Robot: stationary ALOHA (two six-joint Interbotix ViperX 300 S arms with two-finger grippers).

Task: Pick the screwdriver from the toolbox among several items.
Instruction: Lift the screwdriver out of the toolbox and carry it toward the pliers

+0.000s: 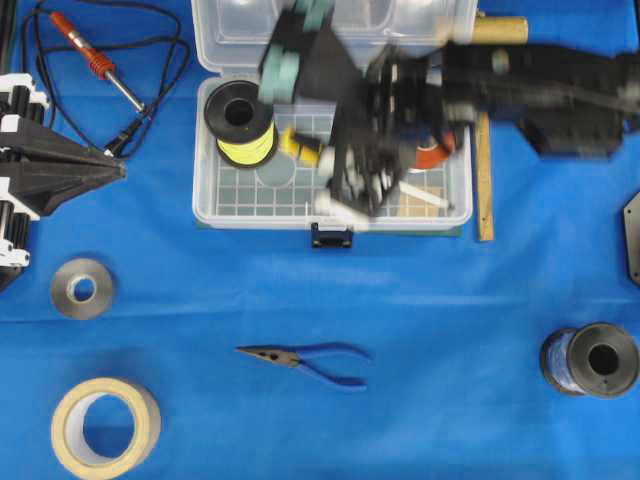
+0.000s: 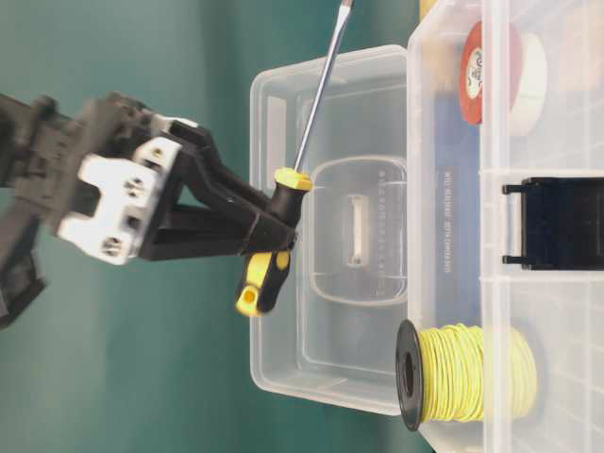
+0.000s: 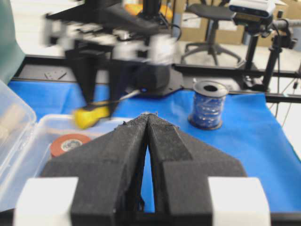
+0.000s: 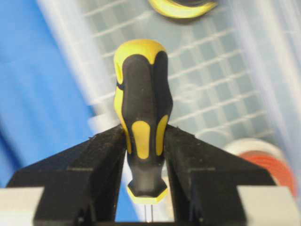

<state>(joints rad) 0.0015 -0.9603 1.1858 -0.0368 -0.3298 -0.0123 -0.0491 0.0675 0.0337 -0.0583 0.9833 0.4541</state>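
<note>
Over the blue-clothed table (image 1: 200, 290), my right tool (image 4: 145, 155) clamps the yellow-and-black-handled screwdriver (image 2: 276, 247), raised clear above the clear plastic toolbox (image 1: 205, 205). Lifting step; next, carry it away steadily. My left tool (image 3: 148, 122) rests closed, empty.

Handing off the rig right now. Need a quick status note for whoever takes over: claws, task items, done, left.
Right claw: shut on the screwdriver, pinching the yellow-and-black handle.
Left claw: shut, empty, parked at the table's left side.
Screwdriver: held over the toolbox, clear of its floor in the table-level view.
Inside the box: yellow wire spool, red-and-white tape roll.
Done: grasp and lift-out.
Left: carry it clear of the box.
</note>
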